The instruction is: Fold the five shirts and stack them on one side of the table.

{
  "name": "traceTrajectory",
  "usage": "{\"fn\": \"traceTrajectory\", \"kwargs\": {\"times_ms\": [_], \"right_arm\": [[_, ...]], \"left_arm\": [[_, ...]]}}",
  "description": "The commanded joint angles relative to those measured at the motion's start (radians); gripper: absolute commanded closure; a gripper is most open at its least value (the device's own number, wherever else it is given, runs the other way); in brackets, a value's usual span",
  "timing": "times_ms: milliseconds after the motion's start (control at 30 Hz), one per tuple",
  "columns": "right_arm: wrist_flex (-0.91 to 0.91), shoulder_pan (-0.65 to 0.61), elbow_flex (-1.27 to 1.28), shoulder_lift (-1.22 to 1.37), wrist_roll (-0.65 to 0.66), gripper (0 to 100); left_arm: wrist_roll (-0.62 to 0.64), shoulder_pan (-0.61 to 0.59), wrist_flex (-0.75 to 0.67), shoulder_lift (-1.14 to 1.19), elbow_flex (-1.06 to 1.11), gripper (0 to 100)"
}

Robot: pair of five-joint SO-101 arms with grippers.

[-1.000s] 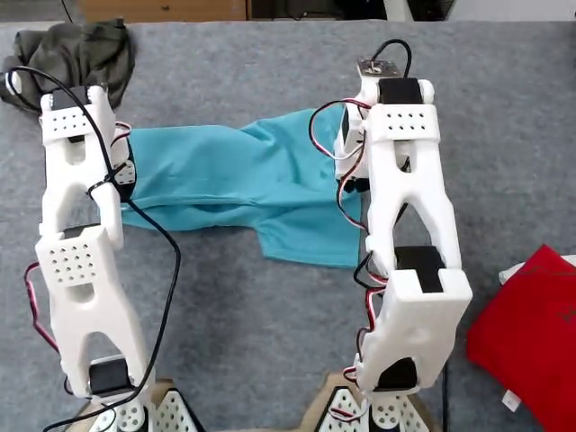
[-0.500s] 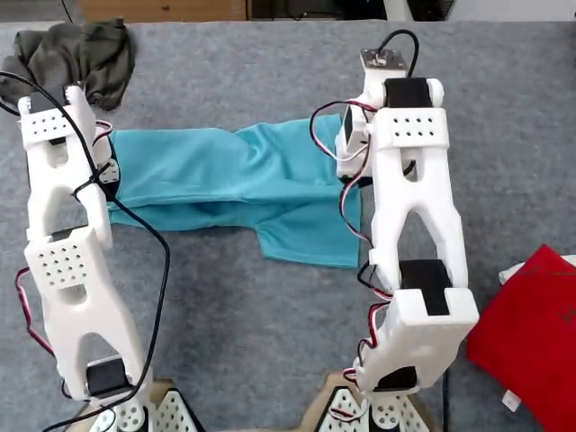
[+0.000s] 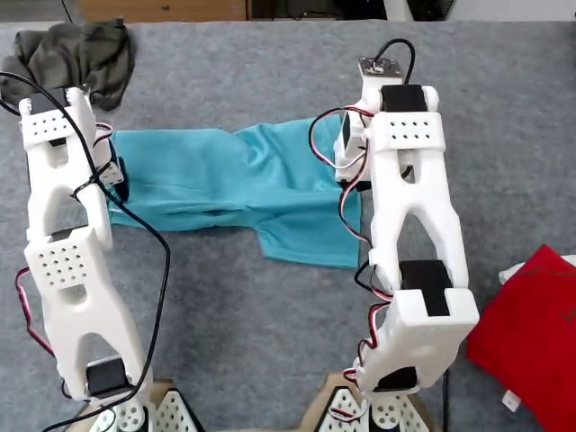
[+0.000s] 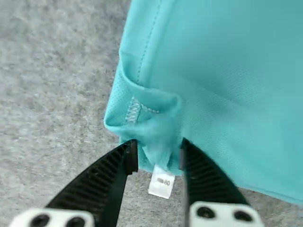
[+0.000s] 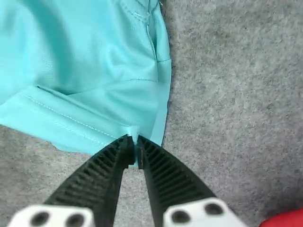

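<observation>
Mid-table, teal shirt (image 3: 225, 180): lying stretched sideways across the grey table (image 3: 234, 333), being held only at its right end.
Left gripper (image 4: 157, 145): letting go of a bunched corner, jaws standing somewhat apart around the wad of cloth, white tag (image 4: 162, 182) dangling below.
Right gripper (image 5: 133, 142): pinching a thin hem edge, jaws almost touching.
Risk: likely slipping off that thin hem if pulling harder; possibly dragging wrinkles into the fold through uneven tension.
Material: looking thin, smooth, slippery, with stitched hems; sagging in soft creases; felt-like surface underneath probably gripping it.
</observation>
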Motion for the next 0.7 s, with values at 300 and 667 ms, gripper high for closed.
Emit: {"fn": "traceTrajectory", "kwargs": {"times_ms": [300,667], "right_arm": [[0.087,0.018,-0.001,-0.053,0.048,88.9],[0.109,-0.076,-0.028,-0.054,0.048,87.2]], "left_arm": [[0.005,0.009,0.014,-0.025,-0.048,79],[0.011,0.017,0.014,-0.024,-0.114,79]]}}
